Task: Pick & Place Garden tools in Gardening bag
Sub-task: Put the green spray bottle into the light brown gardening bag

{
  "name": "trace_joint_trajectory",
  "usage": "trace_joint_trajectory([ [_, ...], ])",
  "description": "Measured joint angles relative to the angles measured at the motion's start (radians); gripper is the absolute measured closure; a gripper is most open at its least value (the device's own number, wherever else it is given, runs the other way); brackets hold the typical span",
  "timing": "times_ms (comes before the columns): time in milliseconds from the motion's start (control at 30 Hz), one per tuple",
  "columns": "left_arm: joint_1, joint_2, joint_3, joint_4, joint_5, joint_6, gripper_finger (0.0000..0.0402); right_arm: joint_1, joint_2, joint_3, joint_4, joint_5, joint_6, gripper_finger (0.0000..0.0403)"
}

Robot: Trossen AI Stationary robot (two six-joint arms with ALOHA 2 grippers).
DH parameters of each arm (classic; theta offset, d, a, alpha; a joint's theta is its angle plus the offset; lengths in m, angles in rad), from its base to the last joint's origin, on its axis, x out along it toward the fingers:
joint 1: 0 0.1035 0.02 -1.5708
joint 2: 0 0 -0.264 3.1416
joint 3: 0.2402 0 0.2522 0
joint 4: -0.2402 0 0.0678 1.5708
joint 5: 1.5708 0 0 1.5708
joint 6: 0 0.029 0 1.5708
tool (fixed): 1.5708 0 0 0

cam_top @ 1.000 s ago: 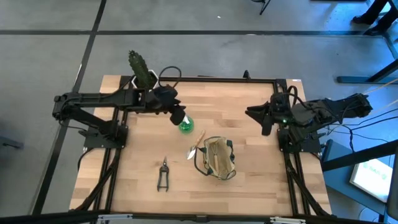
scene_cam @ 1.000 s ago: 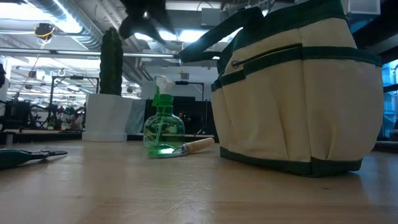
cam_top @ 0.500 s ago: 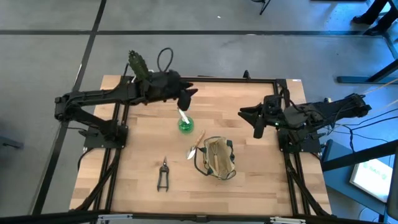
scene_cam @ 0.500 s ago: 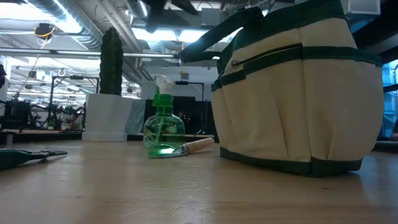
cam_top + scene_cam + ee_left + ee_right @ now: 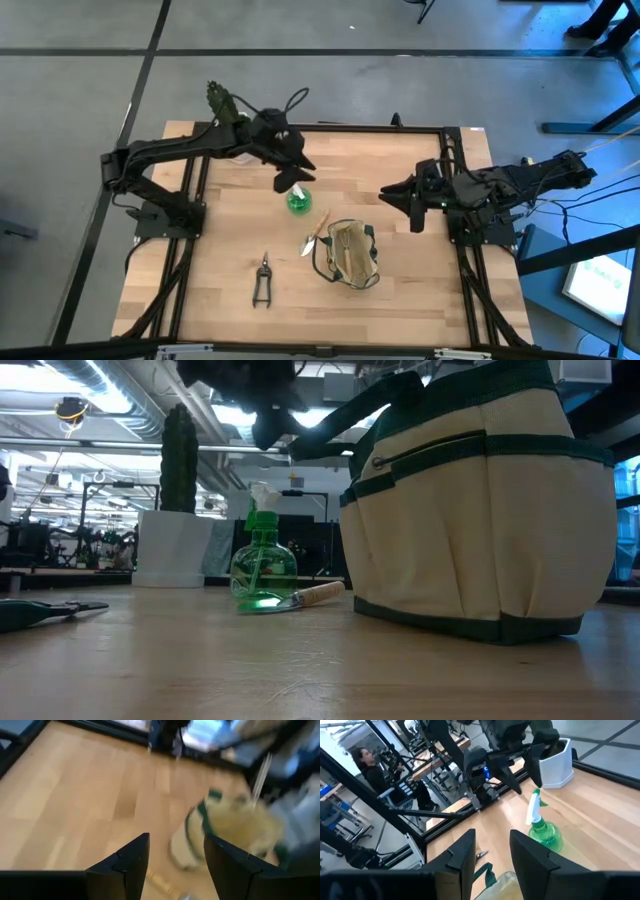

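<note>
The green spray bottle (image 5: 298, 201) stands upright on the table, white nozzle up; it also shows in the low view (image 5: 262, 566) and the right wrist view (image 5: 543, 828). My left gripper (image 5: 291, 177) hangs open just above its nozzle, touching nothing. The wooden-handled trowel (image 5: 315, 233) lies between the bottle and the khaki bag (image 5: 350, 254), which stands open. The black shears (image 5: 262, 281) lie left of the bag. My right gripper (image 5: 393, 196) is open and empty, right of the bottle. A hand rake shows inside the bag.
A cactus (image 5: 221, 103) in a white pot (image 5: 558, 762) stands at the far left corner, behind my left arm. Bare wood lies along the near edge and between the bag and my right arm. A person (image 5: 367, 760) sits beyond the table.
My left gripper has risen and swung toward the far edge, then come back down over the spray bottle, staying open. My right gripper has moved toward the table's left, nearer the bottle. The bottle, trowel, shears and bag have stayed in place.
</note>
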Motion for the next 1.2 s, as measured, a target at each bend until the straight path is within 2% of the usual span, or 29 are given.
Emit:
trace_joint_trajectory([
  [100, 0.000, -0.004, 0.000, -0.074, -0.028, 0.162, 0.0217, 0.000, 0.000, 0.000, -0.008, -0.001, 0.000, 0.0279],
  [300, -0.015, 0.009, 0.003, -0.128, -0.107, 0.307, 0.0217, 0.000, 0.000, 0.000, -0.017, -0.001, 0.000, 0.0279],
  [500, -0.038, 0.055, 0.115, -0.406, -0.272, 0.530, 0.0217, 0.000, 0.000, 0.000, -0.023, 0.012, 0.000, 0.0279],
  [600, -0.053, 0.096, 0.178, -0.494, -0.301, 0.620, 0.0217, 0.000, 0.000, 0.000, -0.023, 0.033, 0.011, 0.0279],
  [867, -0.114, 0.194, 0.281, -0.612, -0.389, 0.766, 0.0217, -0.001, 0.000, 0.000, -0.023, 0.036, 0.036, 0.0279],
  [1067, -0.152, 0.229, 0.290, -0.709, -0.464, 0.854, 0.0217, 0.000, 0.000, 0.000, -0.023, 0.036, 0.053, 0.0279],
  [1200, -0.158, 0.236, 0.291, -0.693, -0.516, 0.885, 0.0217, 0.000, 0.002, 0.000, -0.027, 0.036, 0.053, 0.0279],
])
